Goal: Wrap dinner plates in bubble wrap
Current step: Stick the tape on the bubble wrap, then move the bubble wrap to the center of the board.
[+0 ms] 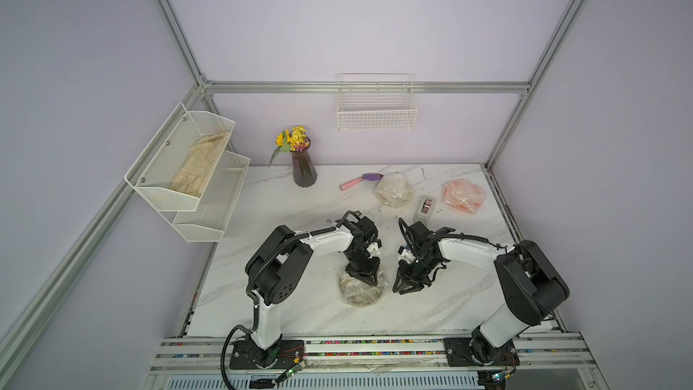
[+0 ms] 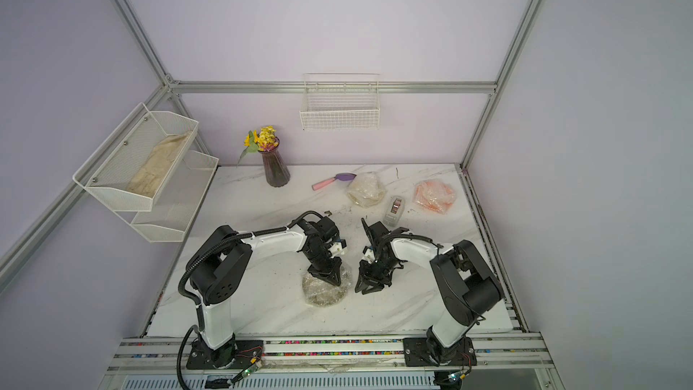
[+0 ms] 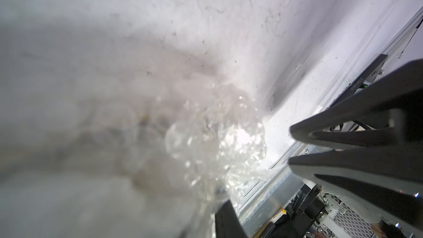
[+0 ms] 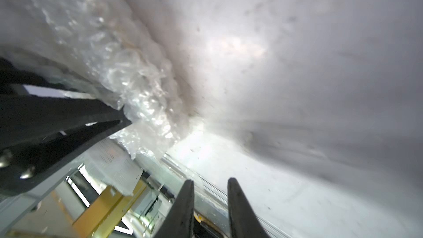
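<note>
A bundle of bubble wrap [image 1: 360, 292] [image 2: 323, 292] lies on the marble table near its front middle. A dinner plate inside it shows only as a dull yellowish-dark disc. My left gripper [image 1: 365, 279] [image 2: 330, 277] points down onto the bundle's far right edge, shut on a fold of bubble wrap [image 3: 212, 147]. Only one of its fingers [image 3: 226, 220] shows in the left wrist view, pressed against the plastic. My right gripper [image 1: 404, 290] [image 4: 210, 193] stands just right of the bundle, open and holding nothing. Two other wrapped plates lie at the back right, one cream [image 1: 393, 189] and one orange [image 1: 463, 195].
A grey tape dispenser [image 1: 423, 208] stands between the two back bundles. A pink-handled purple scoop [image 1: 360, 180] and a vase of flowers [image 1: 303, 166] are at the back. White mesh shelves [image 1: 187, 166] on the left wall hold a beige cloth. A wire basket [image 1: 377, 110] hangs on the back wall.
</note>
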`<state>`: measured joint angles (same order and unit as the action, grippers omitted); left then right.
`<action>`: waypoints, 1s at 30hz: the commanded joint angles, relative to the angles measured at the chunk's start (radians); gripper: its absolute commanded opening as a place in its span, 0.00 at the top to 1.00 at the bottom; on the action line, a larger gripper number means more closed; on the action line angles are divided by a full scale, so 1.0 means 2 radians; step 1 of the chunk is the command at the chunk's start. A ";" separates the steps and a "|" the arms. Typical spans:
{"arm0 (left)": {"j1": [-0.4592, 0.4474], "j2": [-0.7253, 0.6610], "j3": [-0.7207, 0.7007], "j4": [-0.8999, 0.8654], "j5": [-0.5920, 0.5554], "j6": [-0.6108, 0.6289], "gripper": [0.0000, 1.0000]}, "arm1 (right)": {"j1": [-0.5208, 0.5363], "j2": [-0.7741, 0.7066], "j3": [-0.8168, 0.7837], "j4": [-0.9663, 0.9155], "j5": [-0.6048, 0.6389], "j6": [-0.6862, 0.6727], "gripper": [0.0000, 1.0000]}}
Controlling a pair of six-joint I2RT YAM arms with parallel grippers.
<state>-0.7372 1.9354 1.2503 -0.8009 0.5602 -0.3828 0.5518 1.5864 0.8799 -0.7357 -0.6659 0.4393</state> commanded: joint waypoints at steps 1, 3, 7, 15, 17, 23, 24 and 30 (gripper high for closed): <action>0.000 0.021 -0.011 -0.013 -0.056 -0.003 0.84 | 0.006 -0.060 0.013 -0.054 0.092 0.056 0.66; 0.000 0.024 -0.011 -0.012 -0.052 -0.005 0.84 | 0.019 -0.098 -0.005 -0.001 0.071 0.116 0.64; 0.000 0.028 -0.010 -0.009 -0.043 -0.006 0.84 | 0.078 -0.149 -0.060 0.149 0.082 0.268 0.53; 0.000 0.030 -0.020 -0.006 -0.033 -0.007 0.85 | 0.148 -0.146 -0.136 0.293 0.202 0.444 0.61; 0.000 0.029 -0.023 -0.004 -0.032 -0.007 0.85 | 0.154 -0.135 -0.145 0.310 0.219 0.455 0.62; 0.000 0.028 -0.026 -0.003 -0.028 -0.007 0.85 | 0.159 -0.086 -0.171 0.406 0.227 0.491 0.68; 0.000 0.028 -0.026 -0.002 -0.027 -0.008 0.85 | 0.162 -0.079 -0.170 0.409 0.227 0.492 0.68; 0.000 0.028 -0.029 0.006 -0.020 -0.013 0.86 | 0.177 -0.062 -0.195 0.454 0.244 0.523 0.80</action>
<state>-0.7334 1.9450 1.2461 -0.7944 0.5850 -0.3889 0.8879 1.4345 0.5236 0.0879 -0.2348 1.3857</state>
